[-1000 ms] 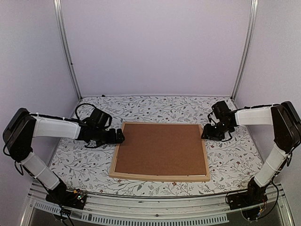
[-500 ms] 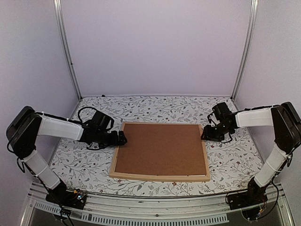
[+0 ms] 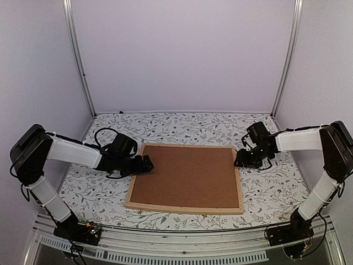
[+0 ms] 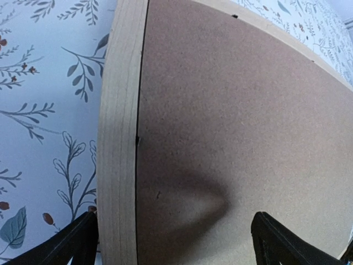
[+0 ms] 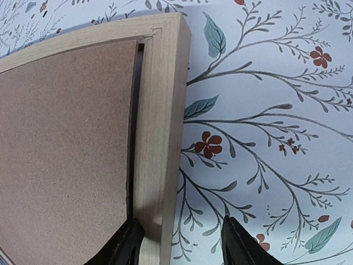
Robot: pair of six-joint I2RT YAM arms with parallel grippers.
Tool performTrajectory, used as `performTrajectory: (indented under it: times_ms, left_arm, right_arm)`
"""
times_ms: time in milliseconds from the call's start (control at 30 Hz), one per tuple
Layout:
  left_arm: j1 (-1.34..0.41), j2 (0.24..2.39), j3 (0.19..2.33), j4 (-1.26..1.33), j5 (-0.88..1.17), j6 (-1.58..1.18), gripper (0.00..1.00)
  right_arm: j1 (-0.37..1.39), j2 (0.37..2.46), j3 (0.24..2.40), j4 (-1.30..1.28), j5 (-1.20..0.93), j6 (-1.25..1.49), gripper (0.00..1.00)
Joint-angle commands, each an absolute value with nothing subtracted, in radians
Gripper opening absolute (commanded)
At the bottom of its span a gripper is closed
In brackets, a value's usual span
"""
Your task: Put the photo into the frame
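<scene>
Across the middle of the table, nearer its front edge, the frame (image 5: 157, 138) lies flat, long axis left to right and slightly skewed; thin pale-wood rails, mitred at the corners, enclose a matt, grainy brown backing board (image 3: 187, 176); the left gripper (image 3: 144, 164) stands wide apart astride the left rail, one finger over cloth, one over board; the right gripper (image 3: 239, 160), jaws partly apart, straddles the right rail near its far corner, a gap at the outer finger; white cloth (image 3: 110, 193) printed with grey-green sprigs and red flowers covers the table; pale lilac walls (image 3: 182, 55) and aluminium posts (image 3: 77, 55) surround it.
</scene>
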State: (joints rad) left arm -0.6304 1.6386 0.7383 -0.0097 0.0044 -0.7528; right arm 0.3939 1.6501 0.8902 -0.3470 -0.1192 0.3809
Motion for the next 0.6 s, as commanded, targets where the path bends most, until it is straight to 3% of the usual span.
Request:
performTrajectory:
  times_ms: [0, 567]
  left_arm:
    - [-0.67, 1.662, 0.725, 0.032, -0.019, -0.8, 0.98]
    - [-0.713, 1.696, 0.741, 0.039, -0.046, -0.814, 0.98]
  right_arm:
    - [0.446, 1.628, 0.88, -0.423, -0.165, 0.379, 0.55]
    - [0.52, 1.693, 0.926, -0.433, -0.099, 0.398, 0.57]
